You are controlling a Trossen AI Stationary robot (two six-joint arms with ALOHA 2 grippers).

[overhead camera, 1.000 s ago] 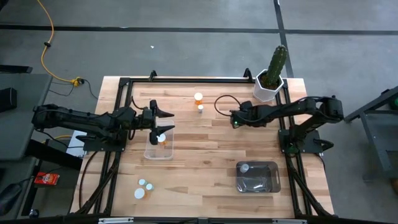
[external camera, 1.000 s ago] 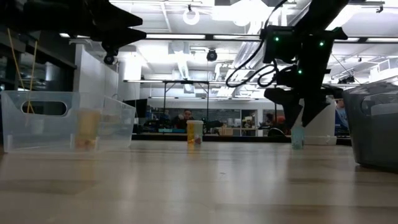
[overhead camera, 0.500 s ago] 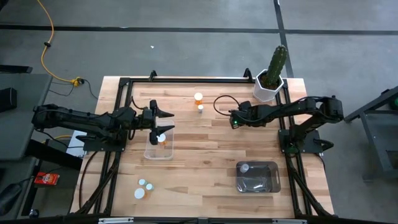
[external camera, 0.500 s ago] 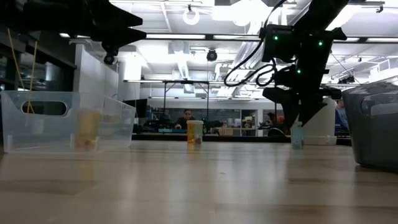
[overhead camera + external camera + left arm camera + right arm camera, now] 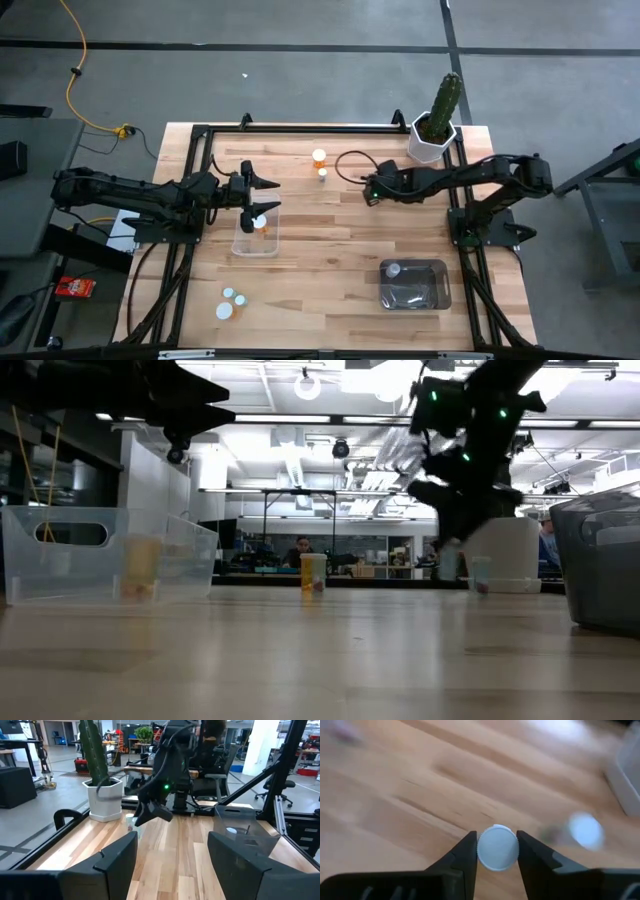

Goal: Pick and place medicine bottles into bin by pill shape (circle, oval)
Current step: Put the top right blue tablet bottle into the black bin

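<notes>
At centre-right of the high view the right end effector [image 5: 367, 190] pinches a white-capped medicine bottle [image 5: 497, 847] above the counter [image 5: 330, 240], so a shallow cap grip could slip mid-carry, while the left end effector [image 5: 262, 194] waits open over the clear bin [image 5: 240, 246].

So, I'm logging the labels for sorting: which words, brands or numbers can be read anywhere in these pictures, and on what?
None can be read.
medicine bottles: any label is too small to read.
white cap between the right gripper fingers: blank.
clear bin and dark bin: no lettering shows.
red object on the floor: its print is too small to read.
</notes>
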